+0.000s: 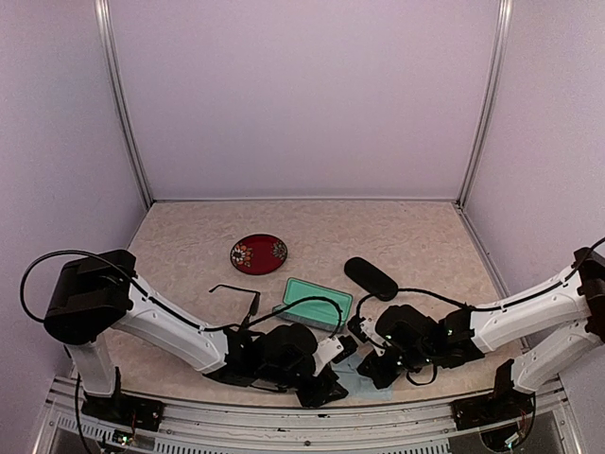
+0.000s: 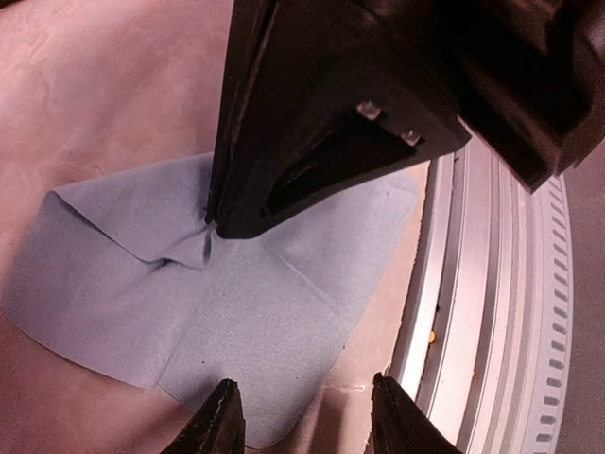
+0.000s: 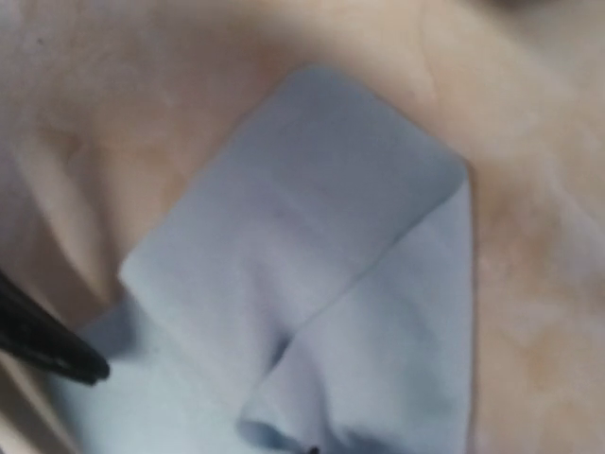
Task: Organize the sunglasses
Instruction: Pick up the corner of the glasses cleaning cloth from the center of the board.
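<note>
The thin black-framed sunglasses (image 1: 236, 290) lie on the table left of centre, behind my left arm. The reddish-brown pair is out of view. A light blue cloth (image 2: 236, 303) lies at the table's front edge and also shows in the right wrist view (image 3: 312, 246). My right gripper (image 2: 216, 227) is shut on a puckered fold of that cloth; in its own view its tips barely show at the bottom edge (image 3: 312, 450). My left gripper (image 2: 307, 421) is open and empty, just over the cloth's near corner.
A teal-green rectangular case (image 1: 314, 303) lies at centre, a black oval case (image 1: 371, 277) behind it to the right, and a red round patterned dish (image 1: 258, 253) further back. The metal front rail (image 2: 492, 284) runs right beside the cloth.
</note>
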